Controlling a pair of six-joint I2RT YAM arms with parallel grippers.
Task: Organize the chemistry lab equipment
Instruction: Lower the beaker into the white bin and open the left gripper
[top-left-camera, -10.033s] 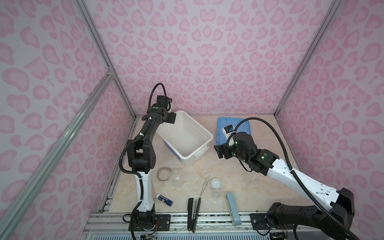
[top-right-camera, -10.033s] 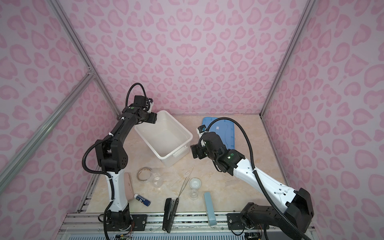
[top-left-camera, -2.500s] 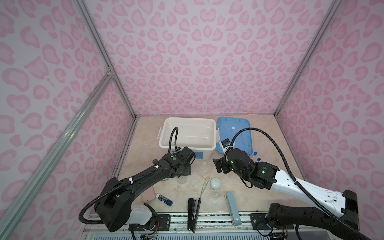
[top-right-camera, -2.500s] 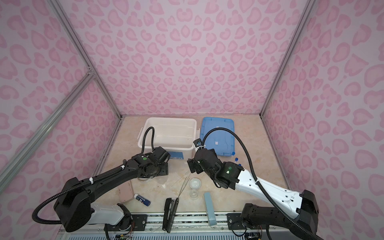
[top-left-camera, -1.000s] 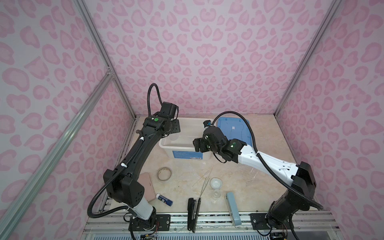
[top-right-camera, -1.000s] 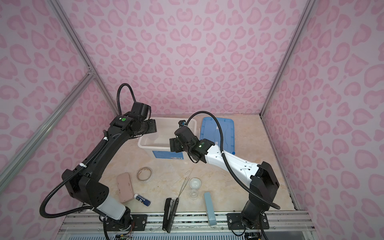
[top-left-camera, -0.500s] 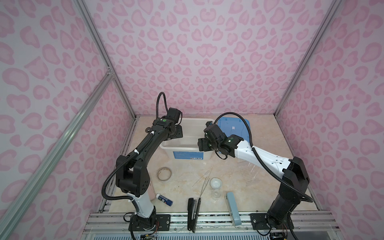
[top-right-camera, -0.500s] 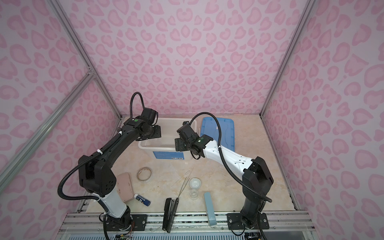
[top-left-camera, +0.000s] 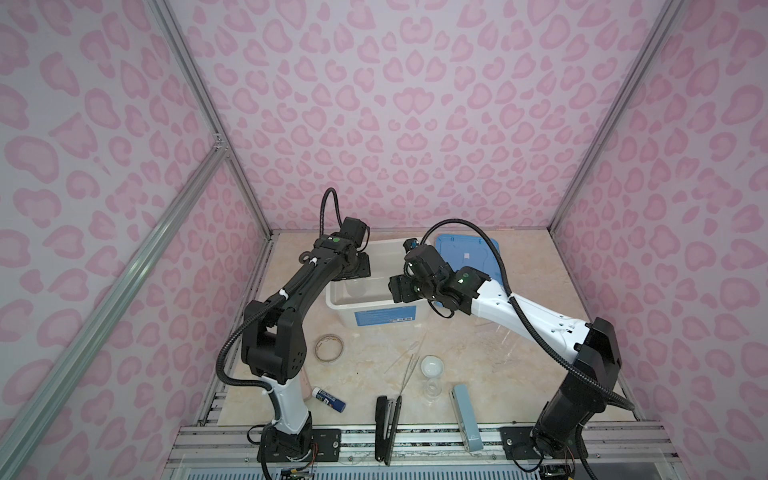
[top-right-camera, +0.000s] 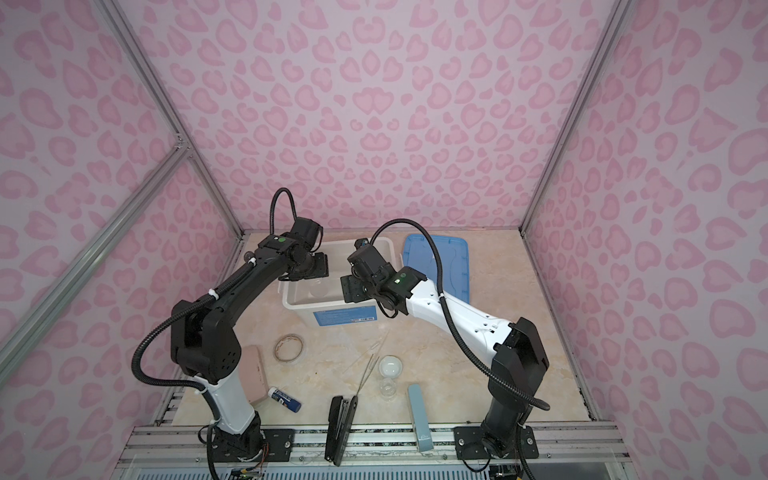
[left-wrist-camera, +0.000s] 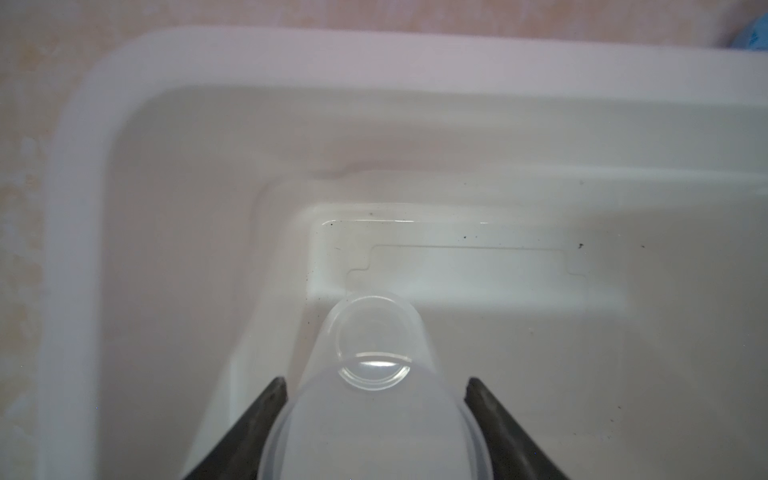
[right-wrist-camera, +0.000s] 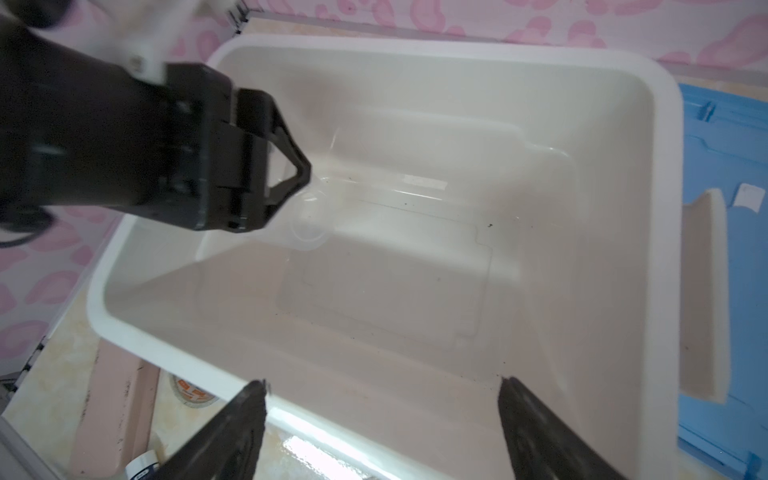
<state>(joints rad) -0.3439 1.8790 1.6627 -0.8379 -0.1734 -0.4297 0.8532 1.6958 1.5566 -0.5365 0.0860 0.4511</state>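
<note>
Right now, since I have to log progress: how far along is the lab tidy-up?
Done: little that I can confirm; the bin floor shows only a faint clear outline. In hand: the left gripper holds a clear cup over the bin floor; the right gripper hangs open above its rim. Left: the white dish, small beaker and droppers lie on the table.

A clear plastic beaker (left-wrist-camera: 374, 399) is hanging inside the white bin (left-wrist-camera: 75, 166), pinched by the left gripper (left-wrist-camera: 375, 380), its base pointing away from the wrist. On the tabletop (top-left-camera: 498, 374), a small white dish (top-left-camera: 432, 367) is sitting just beside a little clear beaker (top-left-camera: 432, 390), with a thin dropper (top-left-camera: 405, 352) and a rod (top-left-camera: 407, 374) lying near them.
</note>
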